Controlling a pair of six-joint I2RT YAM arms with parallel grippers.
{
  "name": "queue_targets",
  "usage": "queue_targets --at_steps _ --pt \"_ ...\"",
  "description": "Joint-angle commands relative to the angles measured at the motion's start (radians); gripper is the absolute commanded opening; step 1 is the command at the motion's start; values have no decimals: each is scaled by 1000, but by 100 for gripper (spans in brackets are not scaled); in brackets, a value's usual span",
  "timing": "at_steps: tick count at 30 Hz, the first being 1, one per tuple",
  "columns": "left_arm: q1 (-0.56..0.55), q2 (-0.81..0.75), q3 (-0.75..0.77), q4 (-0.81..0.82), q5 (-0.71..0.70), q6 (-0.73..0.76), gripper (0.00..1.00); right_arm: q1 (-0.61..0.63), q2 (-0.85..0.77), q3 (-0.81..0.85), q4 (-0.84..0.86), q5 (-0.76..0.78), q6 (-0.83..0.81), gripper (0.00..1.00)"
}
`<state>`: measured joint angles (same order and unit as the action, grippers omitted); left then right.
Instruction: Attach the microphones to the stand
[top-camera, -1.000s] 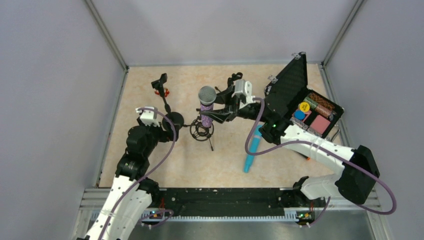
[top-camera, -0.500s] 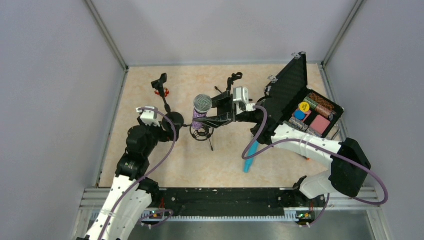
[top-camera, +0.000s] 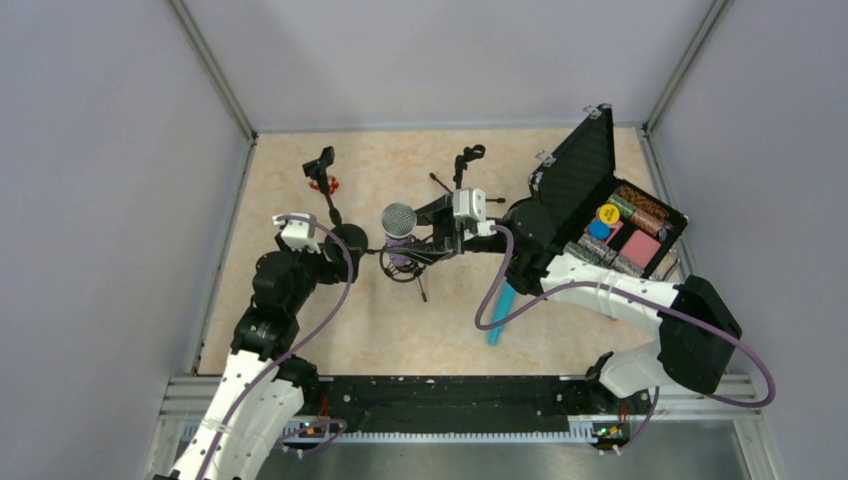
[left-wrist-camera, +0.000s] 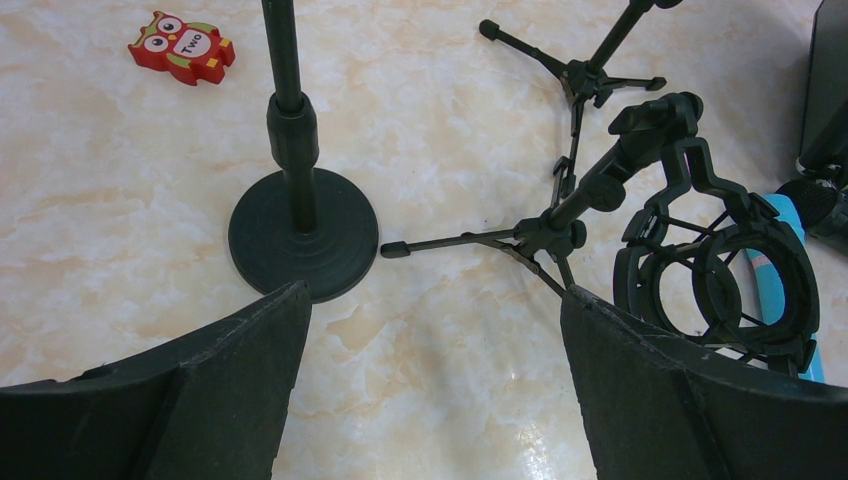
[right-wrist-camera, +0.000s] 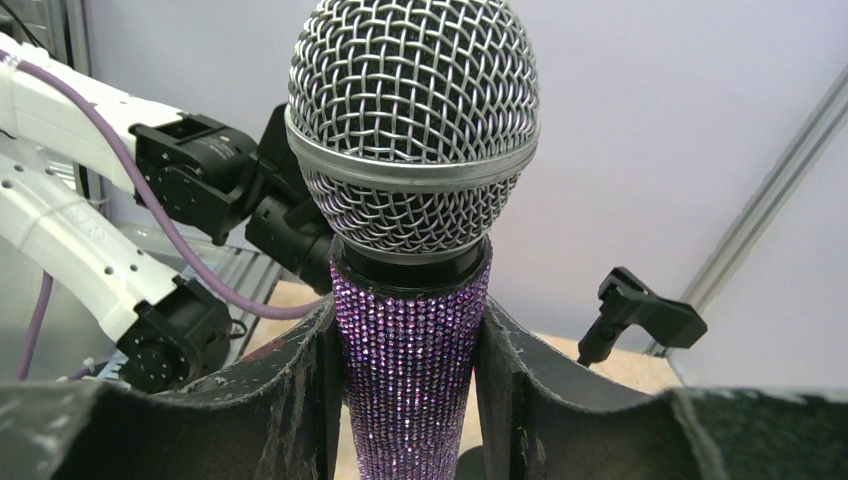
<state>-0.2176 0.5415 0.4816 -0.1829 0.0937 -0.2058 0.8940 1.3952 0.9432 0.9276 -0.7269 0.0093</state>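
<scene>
My right gripper (top-camera: 428, 238) is shut on the glittery purple microphone (top-camera: 398, 222), holding it upright by the body just below the silver mesh head (right-wrist-camera: 412, 120). Its lower end is still above the ring mount (top-camera: 404, 262) of the small tripod stand. The ring mount (left-wrist-camera: 720, 285) looks empty in the left wrist view. The turquoise microphone (top-camera: 503, 305) lies flat on the table to the right of the stand. My left gripper (left-wrist-camera: 435, 292) hangs open at the round-base stand, just short of the tripod's legs.
A round-base stand (left-wrist-camera: 302, 235) with a clip (top-camera: 320, 162) is at the back left, beside a red owl toy (left-wrist-camera: 182, 47). A second small tripod stand (top-camera: 467, 157) stands behind. An open black case (top-camera: 580, 175) sits at the right.
My right gripper has moved the purple microphone slightly left and down, above the ring mount. The left arm has held still.
</scene>
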Motion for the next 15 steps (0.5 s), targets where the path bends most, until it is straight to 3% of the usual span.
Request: queue_targets --at_steps 1,15 --pt "4 4 12 54 20 17 99 16 -19 3 26 28 -68 0" --pt "3 14 12 56 39 23 99 15 10 -12 14 67 -120 0"
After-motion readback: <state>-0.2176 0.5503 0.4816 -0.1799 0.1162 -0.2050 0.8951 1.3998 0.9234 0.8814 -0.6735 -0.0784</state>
